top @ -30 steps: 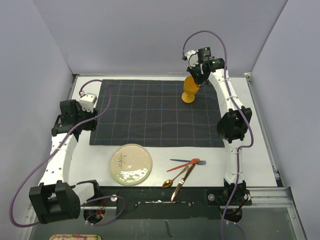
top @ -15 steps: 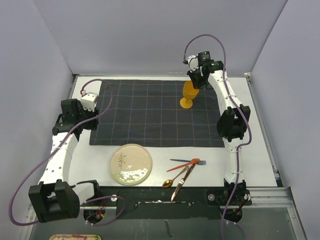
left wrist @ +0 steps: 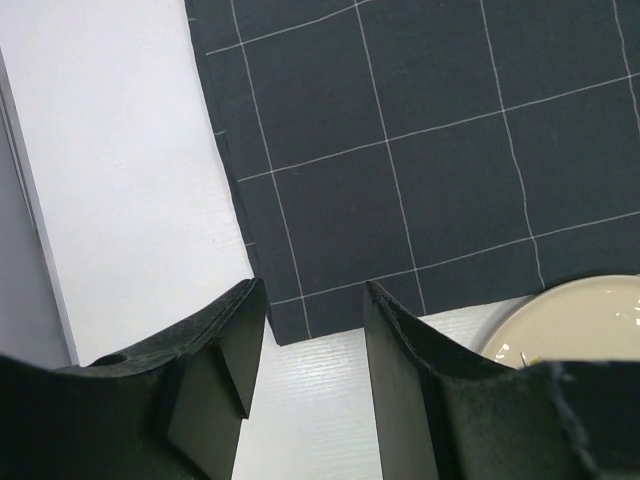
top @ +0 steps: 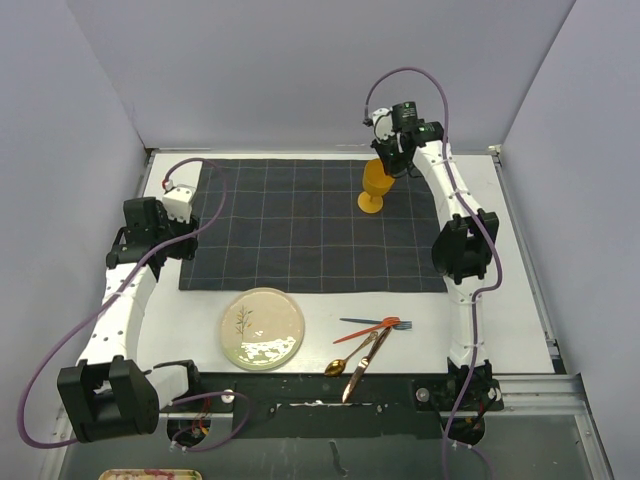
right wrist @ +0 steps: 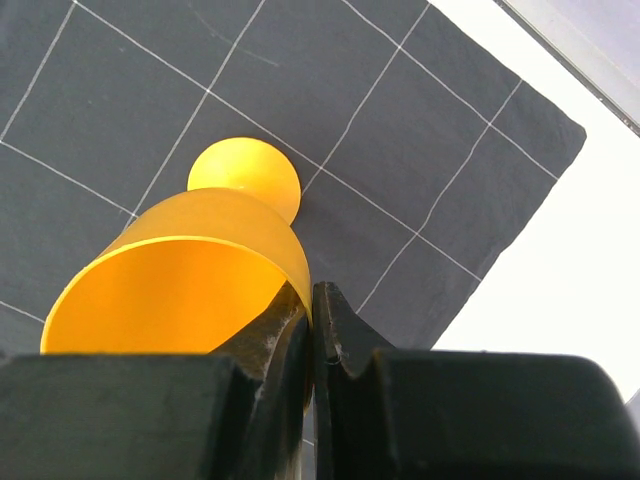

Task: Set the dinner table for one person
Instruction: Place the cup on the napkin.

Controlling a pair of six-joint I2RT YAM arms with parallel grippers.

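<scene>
While the right arm reaches over the cloth's far-right part, notes by view.

Top view: the large white rectangular dinner table (top: 520, 300) lies under everything. A dark grey cloth with a thin light grid (top: 290, 230) is spread on its middle. The right gripper (top: 390, 160) holds a yellow-orange plastic goblet (top: 373, 186) over the cloth's far-right squares. A round cream plate with a twig print (top: 262, 327) sits just off the cloth's near edge. Mixed cutlery (top: 366, 340) is bunched off that edge, nearer the right corner.

Left wrist view: the left gripper (left wrist: 312, 290) hangs above the cloth's near-left corner. Its jaws stand partly apart with nothing between them. Bare tabletop shows beside the cloth.

Right wrist view: the jaws are pinched tight on the goblet's rim wall, one finger inside the cup and one outside. The round foot (right wrist: 245, 172) hangs over the cloth; I cannot tell whether it touches.

Judgement: this looks like the goblet placement. Bring the cup level, lower until the foot sits flat, then release. Lift straight up so the inner finger does not tip the rim.
</scene>
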